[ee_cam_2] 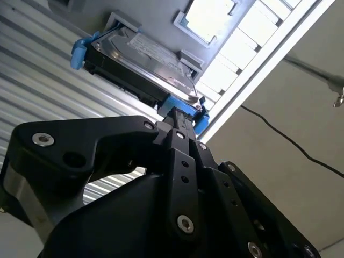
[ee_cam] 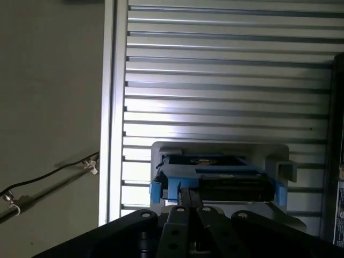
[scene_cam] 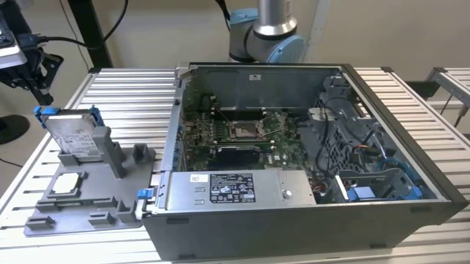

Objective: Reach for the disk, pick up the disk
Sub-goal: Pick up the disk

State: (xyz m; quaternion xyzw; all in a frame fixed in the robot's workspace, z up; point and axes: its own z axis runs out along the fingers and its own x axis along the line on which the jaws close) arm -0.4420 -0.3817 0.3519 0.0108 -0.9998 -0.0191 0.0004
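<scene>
My end effector (ee_cam_2: 177, 115) hangs short of the disk (ee_cam_2: 145, 59), its black fingers (ee_cam_2: 181, 131) drawn together and holding nothing. In both wrist views the disk sits straight ahead of the fingertips, near them but apart.

The disk (scene_cam: 74, 135) is a flat silver-grey metal hard drive. It stands on edge in a grey holder (scene_cam: 110, 148) on the slatted metal worktop (scene_cam: 125, 93). In the exterior view it lies below my end effector (scene_cam: 33, 71), with a clear gap between the two. A white printed label (ee_cam_2: 156, 51) covers part of its broad face, and blue plastic rails (ee_cam_2: 78, 54) frame its edges and jut out at the corners. In the first wrist view the disk (ee_cam: 215, 180) shows its narrow dark edge, with blue tabs at either end just beyond my end effector (ee_cam: 188, 194).

Farther out on the same worktop, beyond the holder from my end effector, an open computer case (scene_cam: 294, 225) lies on its side. Its green circuit board (scene_cam: 235, 132) is exposed.
</scene>
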